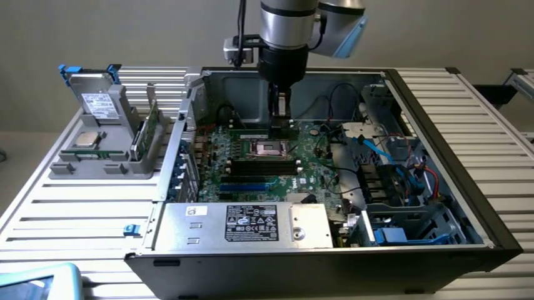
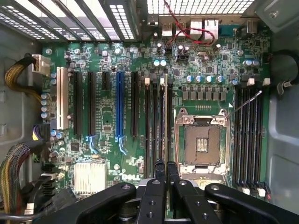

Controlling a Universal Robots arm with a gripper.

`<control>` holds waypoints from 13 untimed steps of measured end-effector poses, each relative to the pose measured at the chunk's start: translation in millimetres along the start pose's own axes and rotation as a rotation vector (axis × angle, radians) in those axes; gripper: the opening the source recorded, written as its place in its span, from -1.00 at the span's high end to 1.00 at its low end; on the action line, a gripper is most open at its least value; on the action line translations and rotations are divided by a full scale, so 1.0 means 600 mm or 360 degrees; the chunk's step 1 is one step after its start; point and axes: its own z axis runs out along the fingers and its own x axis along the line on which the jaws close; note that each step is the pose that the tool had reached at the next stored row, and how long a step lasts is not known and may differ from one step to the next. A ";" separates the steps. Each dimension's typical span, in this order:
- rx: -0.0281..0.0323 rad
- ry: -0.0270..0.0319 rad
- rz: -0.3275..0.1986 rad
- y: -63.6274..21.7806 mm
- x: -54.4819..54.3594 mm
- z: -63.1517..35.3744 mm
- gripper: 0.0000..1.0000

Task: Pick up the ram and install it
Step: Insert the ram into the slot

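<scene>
Gripper (image 2: 166, 165) clamped near-shut on ram (image 2: 166, 112); stick hung edge-on, long axis parallel to black memory slots (image 2: 148, 126) just below, beside processor socket (image 2: 203, 144).

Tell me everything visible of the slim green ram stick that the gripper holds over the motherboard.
The slim green ram stick is seen edge-on in the wrist view, a thin pale line standing on its long edge. It runs parallel to the black memory slots, at the one nearest the square metal processor socket. The black gripper is shut on it, one finger against each flat face. Its chips are hidden; it is not seated in the slot.
</scene>
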 end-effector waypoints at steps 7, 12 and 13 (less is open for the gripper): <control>0.00003 0.00003 -0.0010 -0.001 0.013 0.022 0.74; 0.00002 0.00014 -0.0014 -0.003 0.013 0.037 0.74; 0.00004 0.00017 -0.0014 -0.004 0.012 0.040 0.74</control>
